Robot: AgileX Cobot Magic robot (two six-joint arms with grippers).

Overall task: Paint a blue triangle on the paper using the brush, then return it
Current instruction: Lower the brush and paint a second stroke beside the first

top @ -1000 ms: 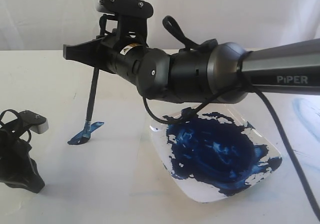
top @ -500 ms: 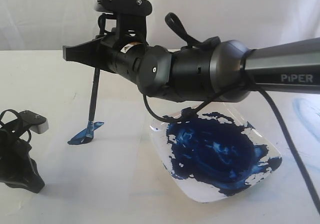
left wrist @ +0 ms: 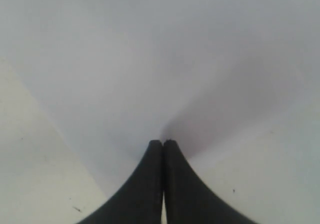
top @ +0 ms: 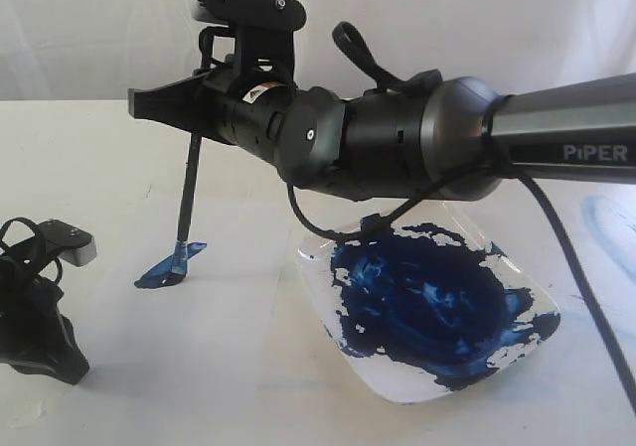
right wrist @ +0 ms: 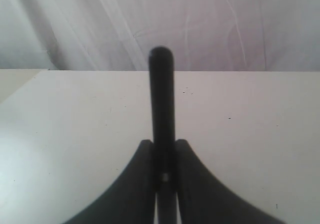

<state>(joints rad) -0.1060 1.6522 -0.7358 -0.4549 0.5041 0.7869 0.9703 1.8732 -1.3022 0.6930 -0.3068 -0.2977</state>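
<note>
Right now the right gripper (top: 149, 105) reaches across from 3 o'clock to the left half of the exterior view, its fingers level above the table. Its jaws are pinched tight on the brush (top: 186, 193); the right wrist view shows the black handle (right wrist: 161, 99) clamped between both fingers and standing up past them. The brush hangs nearly upright, leaning slightly, with its blue tip down on the sheet.

Of the triangle (top: 164, 267) only one short, streaky blue stroke shows, and the bristles touch its lower side.

The paper (left wrist: 150, 59) is hard to separate from the table in the exterior view. The left wrist view shows it as a paler sheet whose edge runs diagonally against the off-white table (left wrist: 30, 184).

A clear plate (top: 397, 391) lies toward 4 o'clock from the brush tip, well apart from the stroke. A dark blue paint pool (top: 427, 297) covers most of it. A faint pale-blue smear (top: 606, 218) sits at the 3 o'clock edge.

The left gripper (left wrist: 163, 143) rests low at 8 o'clock from the brush tip, apart from it. Its two fingers are pressed together with nothing between them.
</note>
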